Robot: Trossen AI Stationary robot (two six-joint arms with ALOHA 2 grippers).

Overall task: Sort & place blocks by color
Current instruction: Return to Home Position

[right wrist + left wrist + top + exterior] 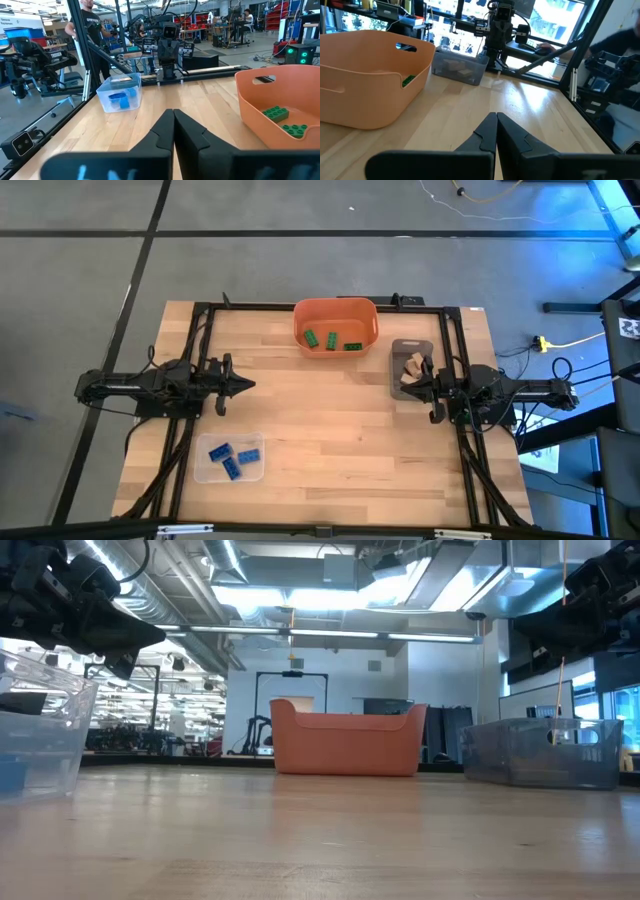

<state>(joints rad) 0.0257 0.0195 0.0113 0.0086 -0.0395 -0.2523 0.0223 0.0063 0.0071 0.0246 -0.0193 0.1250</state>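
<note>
on the pale wooden table (330, 430), every brick in view sits in a container. three green studded toy bricks (330, 340) lie in the orange plastic bin (335, 303) at the far centre. three blue studded bricks (232, 458) lie in the clear plastic tray (252, 472) at the near left. a few tan bricks (412, 365) lie in the grey plastic tray (410, 345) on the right. sorting looks finished, and what is left is to bring both arms home.

the left gripper (243, 385) hangs over bare wood at the left, between the bin and the clear tray and apart from both. its fingers are pressed together and hold nothing, as its wrist view shows (496, 120). the right gripper (410, 387) is also pinched closed and empty (173, 116). from above, its tip overlaps the near end of the grey tray.

to do this well, each arm should probably draw straight back toward its own side. the fingers can remain closed, and the wrist should be level and high. the right arm needs the most care, since dropping while it retreats could clip the grey tray's wall and shake the tan bricks. the left arm has open table around it and little to catch.
</note>
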